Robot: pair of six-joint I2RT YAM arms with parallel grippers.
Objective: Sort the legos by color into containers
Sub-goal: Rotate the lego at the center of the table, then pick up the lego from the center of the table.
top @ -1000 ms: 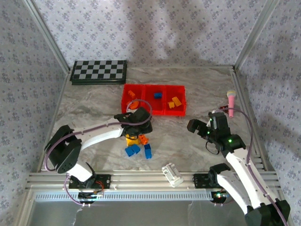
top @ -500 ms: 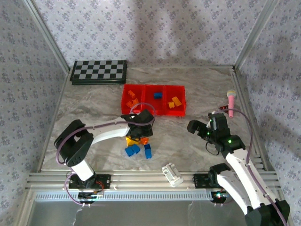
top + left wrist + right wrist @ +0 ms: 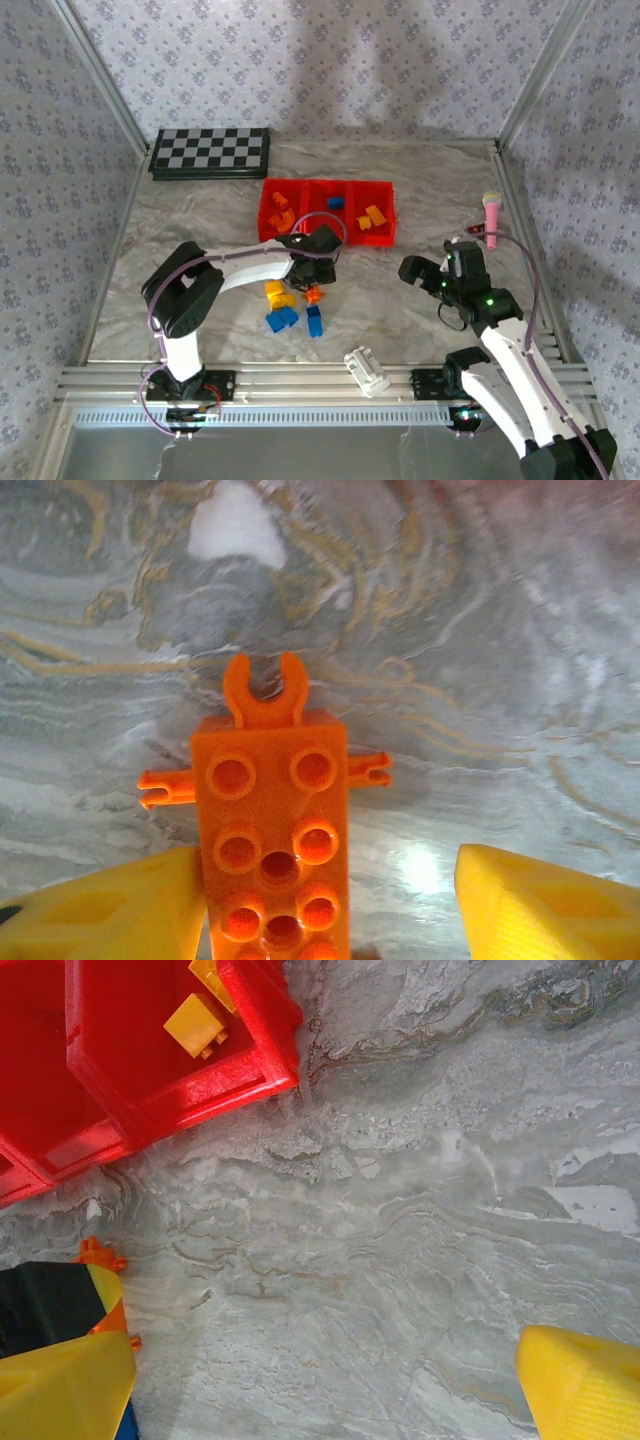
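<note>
One orange studded plastic brick (image 3: 275, 830) sits between left gripper (image 3: 330, 900) fingers, unclamped (right gripper (image 3: 320, 1360) gapes, empty); centre it before squeezing.

Floral grey wallpaper walls (image 3: 350, 60) enclose a grey marbled tabletop (image 3: 200, 210) edged by aluminium rails (image 3: 300, 380).

Three red bins (image 3: 372, 241) stand joined in a row. The left one holds orange bricks (image 3: 281, 212), the middle one a blue brick (image 3: 335, 201), and the right one what look like yellow bricks (image 3: 372, 216), though their shade is hard to judge from above. At about 6 o'clock from the left bin an orange studded brick (image 3: 272, 830) lies flat with its studs up and a clip at its far end, with yellow pieces (image 3: 277, 295) at its 9 o'clock and blue pieces (image 3: 282, 319) at its 6 and 7 o'clock.
</note>
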